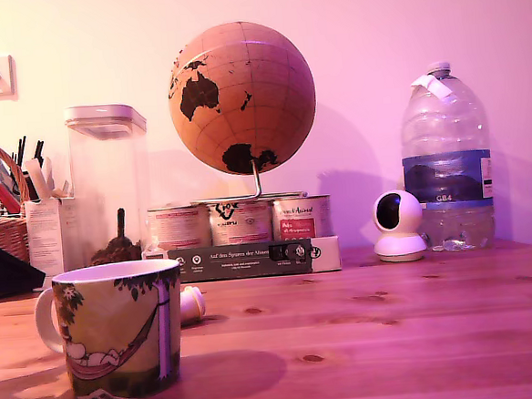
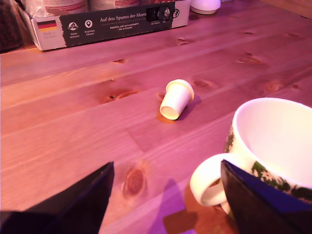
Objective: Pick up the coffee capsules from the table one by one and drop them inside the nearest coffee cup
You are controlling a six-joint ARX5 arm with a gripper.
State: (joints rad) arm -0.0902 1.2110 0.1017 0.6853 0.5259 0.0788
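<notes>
capsule (image 2: 176, 99): one, on its side on bare table (image 2: 73, 112), near the cup (image 2: 273, 146), away from the edges. gripper (image 2: 168, 195): jaws apart, empty, short of it, likely aligning to grasp.

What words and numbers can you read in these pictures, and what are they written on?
"Auf den Spuren der Ahnen": on the long dark box under the tins, readable in both views.
"GB4": on the label of the big water bottle.
The small print and round signs on the box, beside a little flag, are too small to read.
The labels on the tins are too blurred to read.
</notes>
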